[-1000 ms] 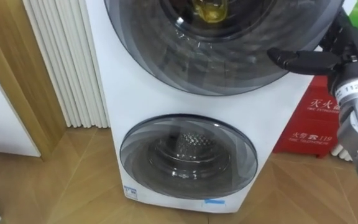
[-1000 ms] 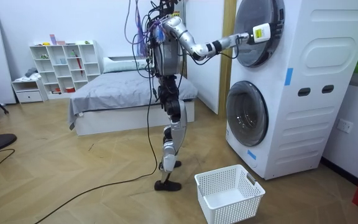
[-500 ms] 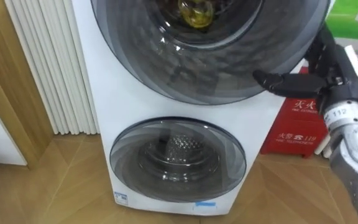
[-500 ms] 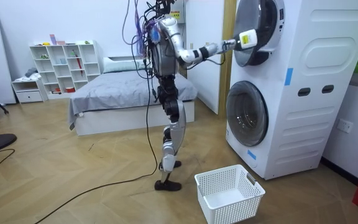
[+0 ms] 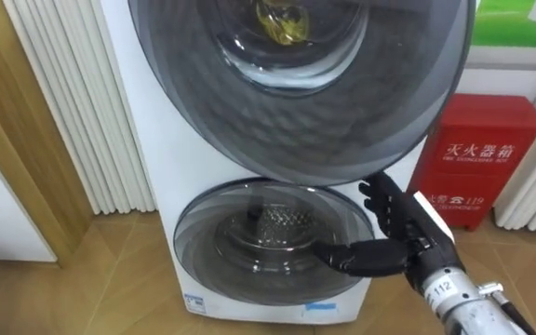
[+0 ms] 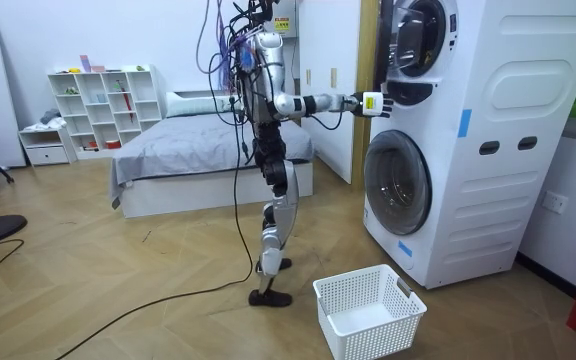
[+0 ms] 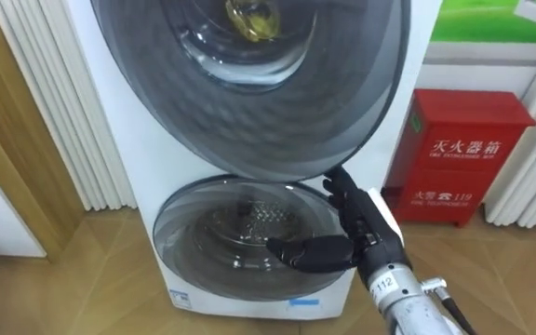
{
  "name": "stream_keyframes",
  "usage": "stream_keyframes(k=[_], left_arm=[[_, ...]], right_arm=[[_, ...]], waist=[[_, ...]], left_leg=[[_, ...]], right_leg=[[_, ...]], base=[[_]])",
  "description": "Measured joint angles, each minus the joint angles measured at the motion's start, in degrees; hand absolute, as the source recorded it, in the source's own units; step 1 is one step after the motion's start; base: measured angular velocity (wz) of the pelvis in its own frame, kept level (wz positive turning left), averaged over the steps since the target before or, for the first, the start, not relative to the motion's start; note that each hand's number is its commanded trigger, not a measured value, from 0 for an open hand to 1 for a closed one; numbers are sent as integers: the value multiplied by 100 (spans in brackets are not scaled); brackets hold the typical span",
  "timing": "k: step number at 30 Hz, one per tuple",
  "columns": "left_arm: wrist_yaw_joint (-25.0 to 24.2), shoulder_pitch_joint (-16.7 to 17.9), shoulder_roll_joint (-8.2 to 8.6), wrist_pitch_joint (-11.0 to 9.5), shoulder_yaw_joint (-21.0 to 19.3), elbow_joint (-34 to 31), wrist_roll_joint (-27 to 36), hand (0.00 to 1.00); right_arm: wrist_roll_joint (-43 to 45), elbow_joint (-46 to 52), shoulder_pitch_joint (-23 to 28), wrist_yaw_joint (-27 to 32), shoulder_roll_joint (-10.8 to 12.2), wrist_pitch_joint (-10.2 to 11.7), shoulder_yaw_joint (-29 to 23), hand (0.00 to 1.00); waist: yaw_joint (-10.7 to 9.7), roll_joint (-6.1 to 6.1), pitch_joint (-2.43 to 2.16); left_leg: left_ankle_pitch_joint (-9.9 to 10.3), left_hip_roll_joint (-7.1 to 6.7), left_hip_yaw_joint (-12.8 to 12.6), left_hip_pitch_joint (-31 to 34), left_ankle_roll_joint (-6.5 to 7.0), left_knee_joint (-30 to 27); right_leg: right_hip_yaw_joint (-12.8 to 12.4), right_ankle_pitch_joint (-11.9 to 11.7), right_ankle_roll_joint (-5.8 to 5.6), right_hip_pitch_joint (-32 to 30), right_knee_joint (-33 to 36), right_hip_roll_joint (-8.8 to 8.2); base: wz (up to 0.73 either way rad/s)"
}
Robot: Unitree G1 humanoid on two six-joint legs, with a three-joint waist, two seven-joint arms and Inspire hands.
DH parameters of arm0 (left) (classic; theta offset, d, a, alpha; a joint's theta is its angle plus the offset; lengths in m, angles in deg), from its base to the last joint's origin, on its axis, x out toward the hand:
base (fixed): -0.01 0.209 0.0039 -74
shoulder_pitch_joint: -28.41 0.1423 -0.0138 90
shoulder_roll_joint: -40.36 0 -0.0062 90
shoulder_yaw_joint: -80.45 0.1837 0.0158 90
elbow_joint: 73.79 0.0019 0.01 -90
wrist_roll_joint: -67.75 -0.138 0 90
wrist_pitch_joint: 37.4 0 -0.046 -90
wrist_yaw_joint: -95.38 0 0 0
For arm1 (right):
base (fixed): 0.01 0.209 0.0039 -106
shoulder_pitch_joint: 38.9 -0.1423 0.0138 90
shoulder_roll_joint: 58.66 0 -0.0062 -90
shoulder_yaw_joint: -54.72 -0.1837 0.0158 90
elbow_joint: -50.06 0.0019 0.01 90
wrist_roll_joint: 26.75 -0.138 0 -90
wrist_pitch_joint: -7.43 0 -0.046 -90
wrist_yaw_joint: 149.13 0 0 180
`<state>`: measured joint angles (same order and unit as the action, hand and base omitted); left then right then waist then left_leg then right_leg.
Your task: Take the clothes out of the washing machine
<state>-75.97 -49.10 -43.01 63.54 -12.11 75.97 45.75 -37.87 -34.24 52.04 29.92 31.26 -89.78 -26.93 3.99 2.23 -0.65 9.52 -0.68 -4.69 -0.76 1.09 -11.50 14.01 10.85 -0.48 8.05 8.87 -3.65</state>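
Note:
A stacked white washing machine (image 6: 488, 140) stands before me. Its upper round door (image 5: 296, 93) hangs ajar, swung out toward me. Something yellow (image 5: 282, 20) shows through that door's glass, blurred. The lower door (image 5: 268, 237) is closed, with the bare metal drum visible behind it. My right hand (image 5: 406, 237) is open, fingers straight and thumb spread. It hovers below the upper door's rim and in front of the lower door's right side, holding nothing. The same right hand (image 7: 366, 233) (image 6: 376, 101) reaches out from my body at chest height.
A red cabinet (image 5: 473, 158) stands right of the machine. White vertical slats (image 5: 73, 102) and a wooden panel (image 5: 7, 121) are on its left. A white laundry basket (image 6: 368, 310) sits on the floor near my feet. A bed (image 6: 198, 150) lies behind me.
My right hand has left the upper door's right edge and dropped in front of the lower door. The upper door has swung out from the machine. The head view shifted.

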Motion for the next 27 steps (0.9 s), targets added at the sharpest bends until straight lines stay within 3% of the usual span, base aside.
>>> stream_keyframes(k=[5, 15, 18, 27], left_arm=[[96, -40, -2, -63, 78, -1, 12, 0], [82, -207, 6, -256, 299, -1, 9, 0], [82, -233, 16, -286, 298, 2, 6, 0], [69, -276, 59, -425, 306, 210, 5, 0]], right_arm=[[-5, 59, 180, -113, 43, 0, 5, 0], [29, 349, 491, -45, 140, 27, 4, 0], [150, 478, 490, -51, 192, 34, 2, 0], [265, 1822, 356, -377, 258, 32, -64, 0]], waist=[[-69, 21, 19], [-104, -22, 69], [-208, -22, 67], [-210, 15, 43]], left_leg=[[18, -7, -29, 2, 23, 12], [69, 11, -330, -64, 51, 33], [68, 10, -365, -82, 53, 76], [69, 30, -457, -95, 54, 125]], right_leg=[[5, 0, -1, -10, 0, -11], [-336, -8, -13, -113, 12, -13], [-385, -8, -14, -121, 20, -12], [-462, -8, -15, -219, 93, -1]], base=[[-1], [-17], [-8], [-6]])
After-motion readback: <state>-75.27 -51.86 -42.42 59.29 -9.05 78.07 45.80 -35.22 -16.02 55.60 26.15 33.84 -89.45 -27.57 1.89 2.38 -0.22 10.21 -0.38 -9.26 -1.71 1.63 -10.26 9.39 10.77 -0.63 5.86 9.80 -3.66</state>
